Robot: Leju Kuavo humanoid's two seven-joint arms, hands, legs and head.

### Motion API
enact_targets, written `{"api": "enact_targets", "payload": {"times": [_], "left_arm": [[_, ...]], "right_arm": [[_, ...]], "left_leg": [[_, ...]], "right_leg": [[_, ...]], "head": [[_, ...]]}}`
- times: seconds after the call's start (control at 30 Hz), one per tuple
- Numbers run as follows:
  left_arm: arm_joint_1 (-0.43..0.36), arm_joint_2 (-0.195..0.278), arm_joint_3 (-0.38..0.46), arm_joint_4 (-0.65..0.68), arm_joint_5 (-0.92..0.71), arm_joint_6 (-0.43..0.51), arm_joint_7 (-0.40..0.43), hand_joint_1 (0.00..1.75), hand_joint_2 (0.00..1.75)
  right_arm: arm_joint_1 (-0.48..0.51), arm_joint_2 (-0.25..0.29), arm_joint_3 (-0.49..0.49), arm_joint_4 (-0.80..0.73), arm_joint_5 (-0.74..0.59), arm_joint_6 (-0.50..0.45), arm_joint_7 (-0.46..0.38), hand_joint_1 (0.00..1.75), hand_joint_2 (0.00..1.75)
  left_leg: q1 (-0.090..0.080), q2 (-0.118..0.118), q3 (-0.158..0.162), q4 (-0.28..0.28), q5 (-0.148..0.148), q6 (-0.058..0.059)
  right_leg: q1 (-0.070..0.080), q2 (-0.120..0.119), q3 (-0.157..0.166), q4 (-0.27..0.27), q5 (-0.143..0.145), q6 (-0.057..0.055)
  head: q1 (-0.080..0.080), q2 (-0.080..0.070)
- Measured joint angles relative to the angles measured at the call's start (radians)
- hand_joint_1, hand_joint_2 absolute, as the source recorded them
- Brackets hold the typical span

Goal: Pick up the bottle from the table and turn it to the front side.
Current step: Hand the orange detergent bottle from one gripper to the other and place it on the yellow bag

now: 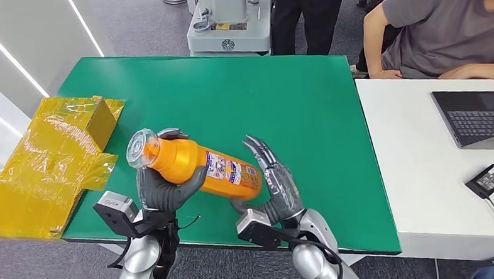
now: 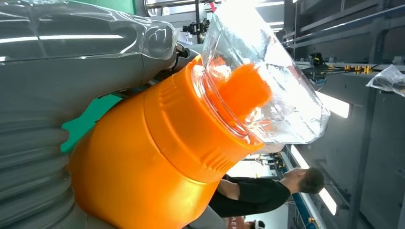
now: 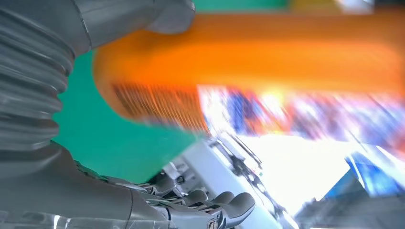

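An orange bottle (image 1: pixel 198 165) with a clear cap (image 1: pixel 142 148) and a printed label is held tilted above the green table (image 1: pixel 293 93), cap end toward the left. My left hand (image 1: pixel 165 190) grips it from below, just behind the neck. The left wrist view shows the orange shoulder (image 2: pixel 143 162) and clear cap (image 2: pixel 267 95) close up. My right hand (image 1: pixel 276 183) is at the bottle's base end, fingers stretched out and apart beside it. In the blurred right wrist view the thumb (image 3: pixel 162 14) lies against the bottle (image 3: pixel 267 52), while the fingers (image 3: pixel 229 207) stand off from it.
A crumpled yellow bag with a box (image 1: pixel 56 160) lies at the table's left edge. A white table at the right carries a laptop (image 1: pixel 476 117) and a power adapter (image 1: pixel 488 179). A seated person (image 1: pixel 441 30) is beside it; a machine base (image 1: pixel 227 21) and standing people are beyond the far edge.
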Motion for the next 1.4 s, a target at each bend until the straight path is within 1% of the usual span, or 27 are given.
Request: {"api": "enact_targets", "payload": {"times": [0.13, 0.2, 0.37, 0.6, 0.7, 0.73, 0.8, 0.93, 1.03, 1.07, 1.2, 1.33, 1.4], "left_arm": [[0.0, 0.0, 0.001, -0.001, 0.0, 0.007, 0.0, 1.75, 1.75], [0.0, 0.0, 0.001, -0.001, 0.0, 0.01, 0.0, 1.75, 1.75], [0.0, 0.0, 0.001, -0.001, 0.002, 0.013, 0.0, 1.75, 1.75], [0.0, 0.0, 0.003, -0.001, 0.003, 0.017, 0.0, 1.75, 1.75], [0.0, 0.001, 0.004, -0.001, 0.005, 0.025, -0.002, 1.75, 1.75], [0.0, 0.001, 0.006, -0.001, 0.005, 0.03, -0.003, 1.75, 1.75], [0.0, 0.002, 0.008, -0.001, 0.0, 0.043, -0.004, 1.75, 1.75], [0.0, 0.007, 0.01, -0.002, -0.029, 0.064, -0.002, 1.75, 1.75], [0.001, 0.013, 0.013, -0.007, -0.073, 0.083, 0.009, 1.75, 1.75], [0.001, 0.015, 0.015, -0.009, -0.105, 0.099, 0.018, 1.75, 1.75], [-0.014, 0.039, 0.035, -0.014, -0.315, 0.211, 0.081, 1.75, 1.75], [-0.037, 0.066, 0.056, -0.013, -0.412, 0.249, 0.114, 1.75, 1.75], [-0.053, 0.089, 0.062, -0.012, -0.503, 0.282, 0.149, 1.75, 1.75]], "right_arm": [[0.029, 0.0, 0.002, -0.094, -0.11, -0.022, -0.043, 0.0, 1.75], [0.046, 0.0, 0.004, -0.142, -0.182, -0.014, -0.072, 0.0, 1.75], [0.088, 0.0, 0.01, -0.28, -0.371, 0.067, -0.116, 0.0, 1.75], [0.13, 0.0, 0.017, -0.429, -0.514, 0.162, -0.165, 0.0, 1.75], [0.152, 0.0, 0.012, -0.485, -0.657, 0.216, -0.178, 0.0, 1.75], [0.159, 0.0, 0.007, -0.504, -0.689, 0.214, -0.175, 0.0, 1.75], [0.169, 0.0, -0.008, -0.531, -0.68, 0.166, -0.16, 0.0, 1.75], [0.175, 0.002, -0.029, -0.545, -0.578, 0.058, -0.143, 0.0, 1.75], [0.176, 0.004, -0.031, -0.543, -0.525, 0.005, -0.148, 0.0, 1.75], [0.176, 0.005, -0.032, -0.542, -0.515, -0.006, -0.149, 0.0, 1.75], [0.178, 0.006, -0.032, -0.533, -0.498, -0.033, -0.151, 0.0, 1.75], [0.181, 0.006, -0.032, -0.525, -0.494, -0.039, -0.151, 0.0, 1.75], [0.182, 0.006, -0.032, -0.522, -0.493, -0.042, -0.151, 0.0, 1.75]], "left_leg": [[0.0, 0.0, 0.0, 0.0, 0.0, 0.0], [0.0, 0.0, 0.0, 0.0, 0.0, 0.0], [0.0, 0.0, 0.0, 0.0, 0.0, 0.0], [0.0, 0.0, 0.0, 0.0, 0.0, 0.0], [0.0, 0.0, 0.0, 0.0, 0.0, 0.0], [0.0, 0.0, 0.0, 0.0, 0.0, 0.0], [0.0, 0.0, 0.0, 0.0, 0.0, 0.0], [0.0, 0.0, 0.0, 0.0, 0.0, 0.0], [0.0, 0.0, 0.0, 0.0, 0.0, 0.0], [0.0, 0.0, 0.0, 0.0, 0.0, 0.0], [0.0, 0.0, 0.0, 0.0, 0.0, 0.0], [0.0, 0.0, 0.0, -0.001, 0.0, -0.001], [0.0, 0.0, 0.0, -0.001, 0.0, -0.001]], "right_leg": [[0.0, 0.0, 0.0, 0.0, 0.0, 0.0], [0.0, 0.0, 0.0, 0.0, 0.0, 0.0], [0.0, 0.0, 0.0, 0.0, 0.0, 0.0], [0.0, 0.0, 0.0, 0.0, 0.0, 0.0], [0.0, 0.0, 0.0, 0.0, 0.0, 0.0], [0.0, 0.0, 0.0, 0.0, 0.0, 0.0], [0.0, 0.0, 0.0, 0.0, 0.0, 0.0], [0.0, 0.0, 0.0, 0.0, 0.0, 0.0], [0.0, 0.0, 0.0, 0.0, 0.0, 0.0], [0.0, 0.0, 0.0, 0.0, 0.0, 0.0], [0.0, 0.0, 0.0, 0.0, 0.0, 0.0], [0.0, 0.0, 0.0, 0.0, 0.0, 0.0], [0.0, 0.0, 0.0, 0.0, 0.0, 0.0]], "head": [[0.0, 0.0], [0.0, 0.0], [0.0, 0.0], [0.0, 0.0], [0.0, 0.0], [0.0, 0.0], [0.0, 0.0], [0.0, 0.0], [0.0, 0.0], [0.0, 0.0], [0.0, 0.0], [0.0, 0.0], [0.0, 0.0]]}}
